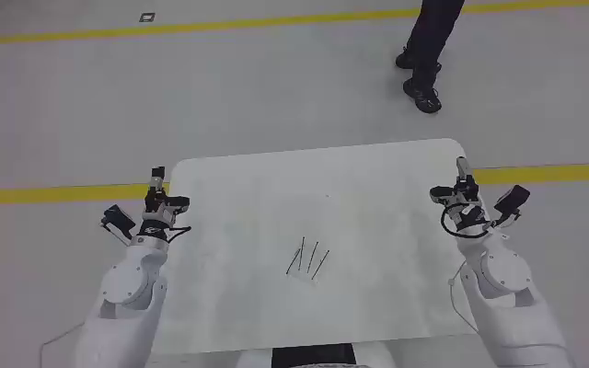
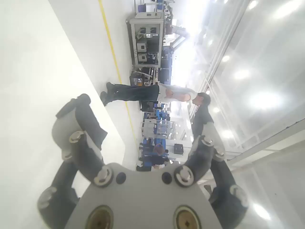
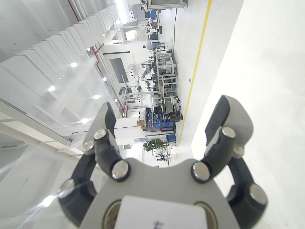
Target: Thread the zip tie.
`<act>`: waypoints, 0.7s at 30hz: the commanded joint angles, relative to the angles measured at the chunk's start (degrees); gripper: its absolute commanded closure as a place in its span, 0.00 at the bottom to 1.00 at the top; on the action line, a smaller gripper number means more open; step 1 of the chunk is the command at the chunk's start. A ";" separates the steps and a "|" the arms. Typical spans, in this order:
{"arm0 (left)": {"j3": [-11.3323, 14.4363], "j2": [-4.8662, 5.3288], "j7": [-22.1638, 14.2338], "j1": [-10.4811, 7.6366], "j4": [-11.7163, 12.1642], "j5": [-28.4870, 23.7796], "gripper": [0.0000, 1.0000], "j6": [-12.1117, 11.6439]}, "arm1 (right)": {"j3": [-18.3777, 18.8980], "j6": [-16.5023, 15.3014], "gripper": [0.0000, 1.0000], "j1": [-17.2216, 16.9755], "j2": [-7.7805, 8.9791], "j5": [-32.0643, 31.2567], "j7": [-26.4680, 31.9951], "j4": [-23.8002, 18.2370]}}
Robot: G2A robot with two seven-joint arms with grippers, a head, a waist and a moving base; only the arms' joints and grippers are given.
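Jaws apart and empty, the left gripper (image 1: 155, 177) and right gripper (image 1: 460, 171) hang at opposite edges of the white rounded table (image 1: 248, 198). Four thin dark plastic zip ties (image 1: 308, 258) lie near its front-centre: light, springy, likely slippery, probably best pinched mid-strap.

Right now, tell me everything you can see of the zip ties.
The zip ties are four thin, dark, straight strips, plastic by the look, lying flat on the white table near its middle, toward the robot's side. They lie close side by side, roughly parallel and slanted. Only the table touches them. None is looped; heads and tails are too small to tell apart.
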 commanded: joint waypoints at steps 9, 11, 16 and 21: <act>3.16 0.83 -13.08 2.20 -3.48 13.42 0.00 -0.20 | 0.00 0.00 0.00 0.00 0.00 0.00 0.00 0.00; 3.16 0.83 -13.08 2.20 -3.48 13.42 0.00 -0.20 | 0.00 0.00 0.00 0.00 0.00 0.00 0.00 0.00; 3.16 0.83 -13.08 2.20 -3.48 13.42 0.00 -0.20 | 0.00 0.00 0.00 0.00 0.00 0.00 0.00 0.00; 4.63 1.05 -15.32 1.88 -4.61 18.57 0.00 -0.66 | 0.00 0.00 0.00 0.00 0.00 0.00 0.00 0.00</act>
